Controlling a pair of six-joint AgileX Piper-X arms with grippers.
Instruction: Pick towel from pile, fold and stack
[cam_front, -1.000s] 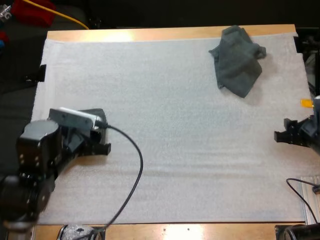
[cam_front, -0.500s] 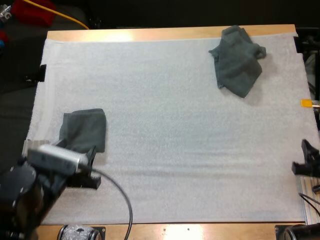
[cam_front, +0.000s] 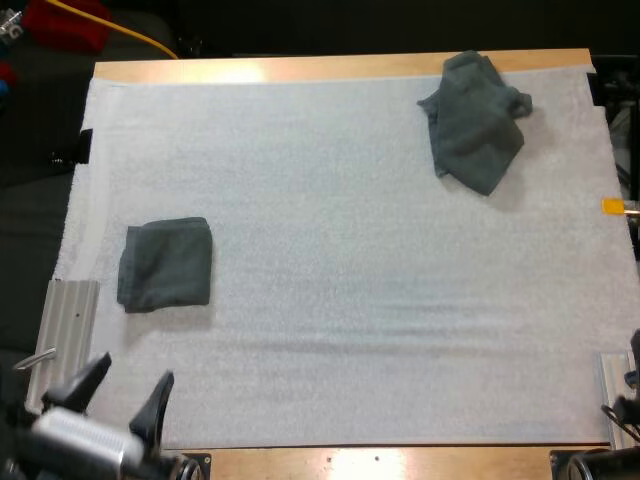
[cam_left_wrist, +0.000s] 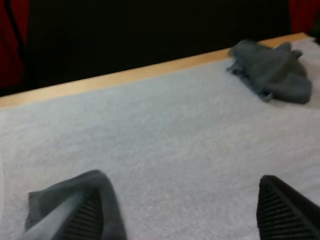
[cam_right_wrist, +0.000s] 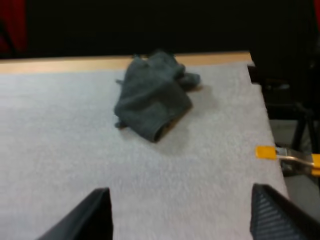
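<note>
Starting at the near left corner of the mat (cam_front: 350, 300), my left pincer (cam_front: 132, 372) hangs with its two black ribbed fingers spread wide and nothing between them. Just beyond it, on the mat's left side, lies the folded towel (cam_front: 165, 263). It is a dark grey-green, roughly square pad, lying flat, with soft rounded edges. It looks finished, so I would leave it as the base of the stack.

The mat is a white, finely pebbled sheet, dull rather than slick. It is spread over the wooden table (cam_front: 330, 68), whose pale edge shows along the mat's far side.

At the mat's far right corner sits the crumpled towel (cam_front: 475, 118). It is the same dark cloth, heaped in loose folds with a flap trailing toward the mat's middle. I judge it light, limp and not fragile. It will sag and drape from wherever it is lifted. Its nap should grip my fingers well, though it may drag a little on the mat. A pinch on the free corner of that trailing flap seems the best hold, since a corner helps in spreading it flat.

My right pincer (cam_right_wrist: 185, 215), by the mat's near right edge and facing that towel, is likewise wide apart and empty.
</note>
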